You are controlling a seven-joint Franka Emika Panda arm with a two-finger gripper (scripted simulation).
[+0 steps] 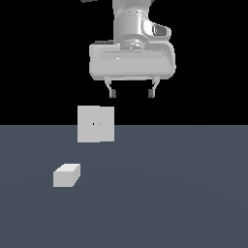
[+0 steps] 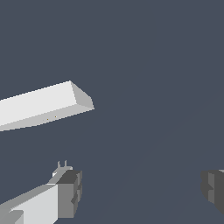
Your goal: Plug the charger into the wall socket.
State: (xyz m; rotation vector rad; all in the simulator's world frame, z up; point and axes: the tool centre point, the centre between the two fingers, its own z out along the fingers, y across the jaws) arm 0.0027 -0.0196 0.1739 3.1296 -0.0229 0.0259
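High above the dark grey floor [image 1: 184, 193], the white gripper [image 1: 131, 92] hangs spread and empty, ready to descend onto the small off-white rectangular charger [image 1: 66, 175] lying before the upright off-white square wall socket [image 1: 96, 124].

The pincer [image 1: 131, 92] hangs high above the dark grey table [image 1: 184, 193], its two short fingers [image 1: 112, 90] pointing down and spread wide apart with nothing between them. Below it and a little toward the exterior view's left, the wall socket [image 1: 96, 124] stands upright on the table, two tiny dark holes at its centre. Nearer the camera and further to the exterior view's left lies the charger [image 1: 66, 175], flat on the table, apart from the socket and well clear of the pincer.
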